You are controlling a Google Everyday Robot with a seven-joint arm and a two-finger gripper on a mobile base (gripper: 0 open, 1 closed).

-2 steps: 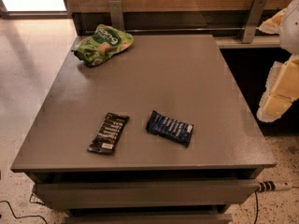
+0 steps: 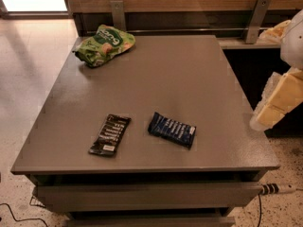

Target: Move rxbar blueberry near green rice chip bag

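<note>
Task judged not started. Rxbar (image 2: pixel 172 129) is lying flat at the table's (image 2: pixel 189 74) front, slightly right of centre, with nothing touching it. Chip bag (image 2: pixel 104 45) is placed at the table's far-left corner, so the two are well apart. Black bar (image 2: pixel 110 135) is at the table's front, left of centre, and is not to be picked. Gripper (image 2: pixel 277 100) is held off the table's right edge, clear of the rxbar. It is open. Left to do: rxbar to be reached, grasped, carried to the far-left corner and set down beside the chip bag.
</note>
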